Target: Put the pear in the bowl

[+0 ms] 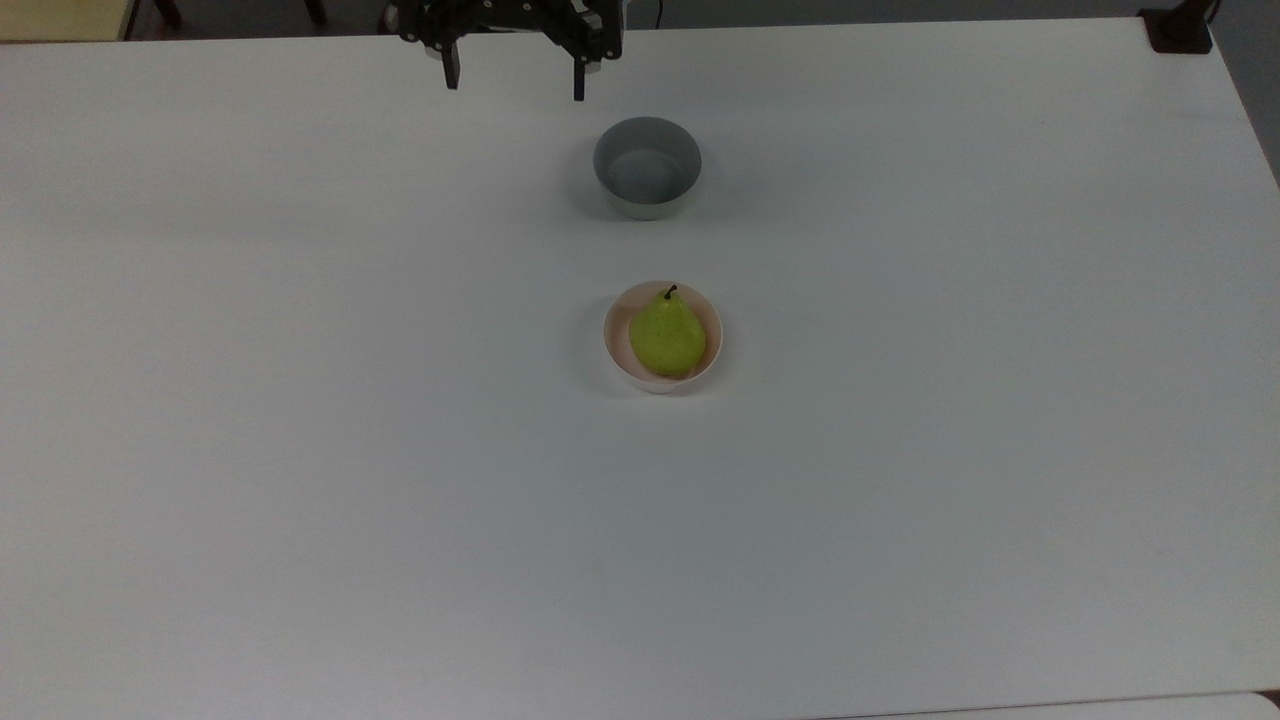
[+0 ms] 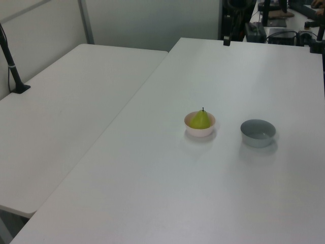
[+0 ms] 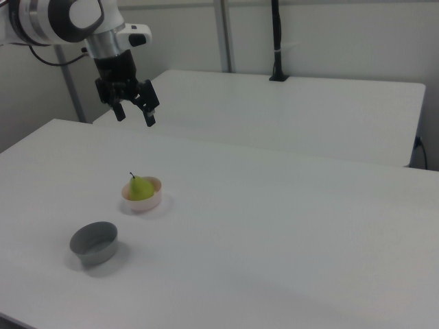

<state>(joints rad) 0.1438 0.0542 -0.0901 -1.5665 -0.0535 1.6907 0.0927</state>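
Note:
The yellow-green pear (image 1: 667, 338) (image 2: 201, 120) (image 3: 140, 188) rests in the pale pink bowl (image 1: 613, 322) (image 2: 199, 132) (image 3: 148, 203) near the middle of the white table, its dark stem pointing up. My gripper (image 1: 515, 80) (image 3: 134, 115) hangs open and empty high over the table's far edge, at the top view's top, well apart from the pear and the bowl. In the left view the gripper (image 2: 226, 40) shows edge-on at the top.
A grey bowl (image 1: 647, 167) (image 2: 258, 133) (image 3: 94, 242) stands empty between the pink bowl and my gripper in the top view. A second white table (image 2: 61, 112) adjoins, with a black post (image 2: 12, 66) (image 3: 276, 41) clamped to it. A dark clamp (image 1: 1180, 30) sits at the top view's top right corner.

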